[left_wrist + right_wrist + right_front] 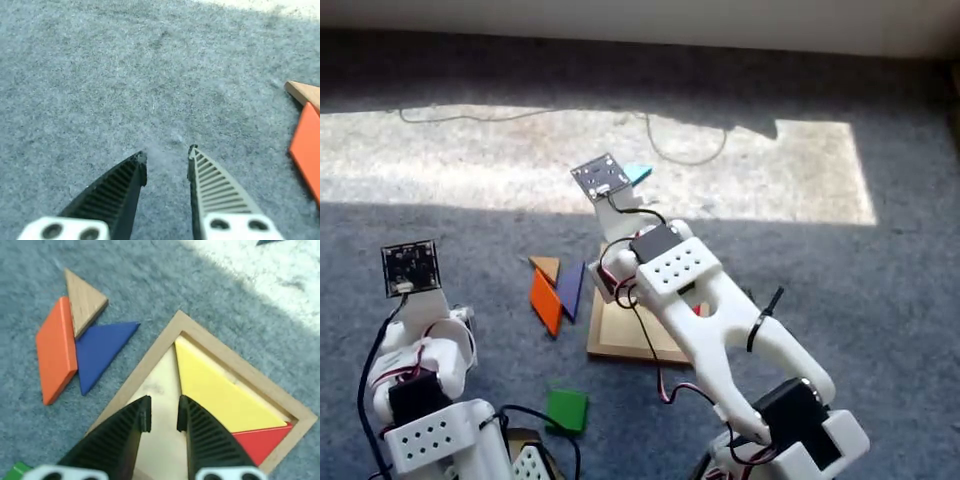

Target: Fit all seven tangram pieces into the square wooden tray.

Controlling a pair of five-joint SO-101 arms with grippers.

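Observation:
The square wooden tray lies on grey carpet, holding a yellow triangle and a red triangle; its near half is bare. My right gripper hovers over that bare part, slightly open and empty. Beside the tray lie a wooden triangle, an orange parallelogram and a blue triangle, touching each other. A green square rests nearer the arm bases. A teal piece lies beyond the tray in the sunlit strip. My left gripper is open above bare carpet, left of the orange parallelogram.
A thin cable loops across the sunlit carpet at the back. The right arm stretches over the tray and hides much of it in the high view. Open carpet lies left of the loose pieces.

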